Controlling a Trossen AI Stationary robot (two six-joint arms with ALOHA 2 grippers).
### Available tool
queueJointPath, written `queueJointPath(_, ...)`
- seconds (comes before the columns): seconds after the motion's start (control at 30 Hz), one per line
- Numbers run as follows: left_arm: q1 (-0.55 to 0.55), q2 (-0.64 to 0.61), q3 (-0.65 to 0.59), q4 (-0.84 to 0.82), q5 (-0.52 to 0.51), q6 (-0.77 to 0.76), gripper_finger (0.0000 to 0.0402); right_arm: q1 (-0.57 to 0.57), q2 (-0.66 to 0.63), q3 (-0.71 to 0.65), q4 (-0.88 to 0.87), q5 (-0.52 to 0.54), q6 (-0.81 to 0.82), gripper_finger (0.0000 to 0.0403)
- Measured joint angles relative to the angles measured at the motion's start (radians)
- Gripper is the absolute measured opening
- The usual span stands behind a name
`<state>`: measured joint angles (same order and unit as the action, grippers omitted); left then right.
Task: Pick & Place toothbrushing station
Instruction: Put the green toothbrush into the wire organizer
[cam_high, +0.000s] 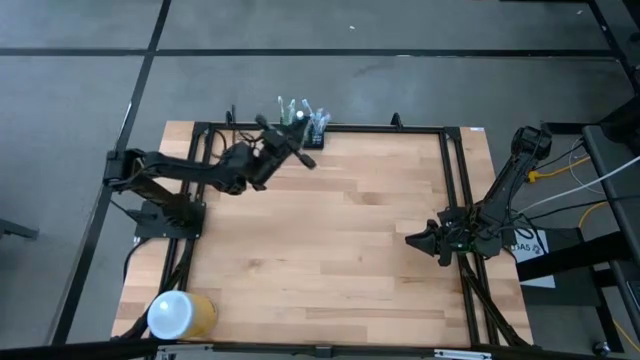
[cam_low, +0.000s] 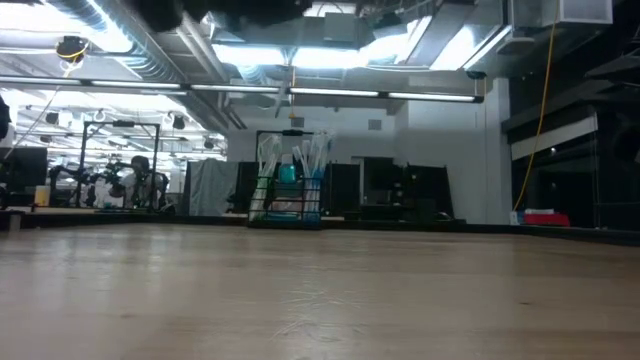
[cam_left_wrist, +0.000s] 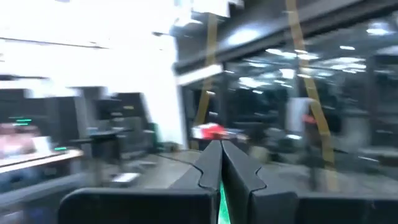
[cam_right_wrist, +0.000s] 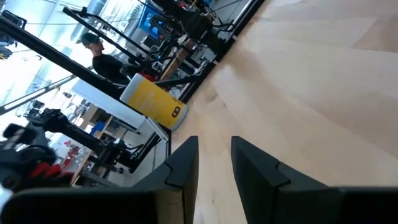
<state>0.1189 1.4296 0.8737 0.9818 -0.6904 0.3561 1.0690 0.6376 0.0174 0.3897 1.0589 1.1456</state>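
Observation:
The toothbrushing station (cam_high: 312, 130) is a small black rack that holds several upright toothbrushes. It stands on the wooden table at the middle of the far edge and also shows in the low view (cam_low: 290, 195). My left gripper (cam_high: 308, 158) hovers just in front of it, pointing toward the far edge and to the right, and its fingers are shut (cam_left_wrist: 221, 155). My right gripper (cam_high: 412, 240) waits open and empty at the table's right side, pointing left, with bare table between its fingers (cam_right_wrist: 214, 155). My left gripper shows a thin green strip (cam_left_wrist: 221, 208) in the slit between its shut fingers, near their base. I cannot tell what the strip is or whether the fingers hold it. The gripper is apart from the rack.
A white-and-yellow cylinder (cam_high: 180, 313) stands upright at the table's near left corner; it also shows in the right wrist view (cam_right_wrist: 152, 99). A black frame (cam_high: 450, 170) runs along the table's edges. A person (cam_right_wrist: 99, 53) is in the room beyond the table.

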Motion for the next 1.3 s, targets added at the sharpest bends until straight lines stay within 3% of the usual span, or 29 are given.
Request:
queueJointPath(0.2,0.068,0.031,-0.165,0.33,-0.116,0.066,0.0001,0.0,0.0,0.0,-0.001,-0.005,0.018,0.0098)
queueJointPath(0.4,0.161,0.111,-0.221,0.538,-0.111,0.077,0.0001,0.0,0.0,0.0,-0.001,-0.005,0.025,0.0098)
queueJointPath(0.8,0.33,0.249,-0.221,0.584,0.002,-0.018,0.0001,0.0,0.0,0.0,-0.005,-0.005,0.044,0.0098)
queueJointPath(1.3,0.458,0.28,-0.22,0.587,0.089,-0.122,0.0001,0.0,0.0,0.0,-0.03,0.004,0.082,0.0098)
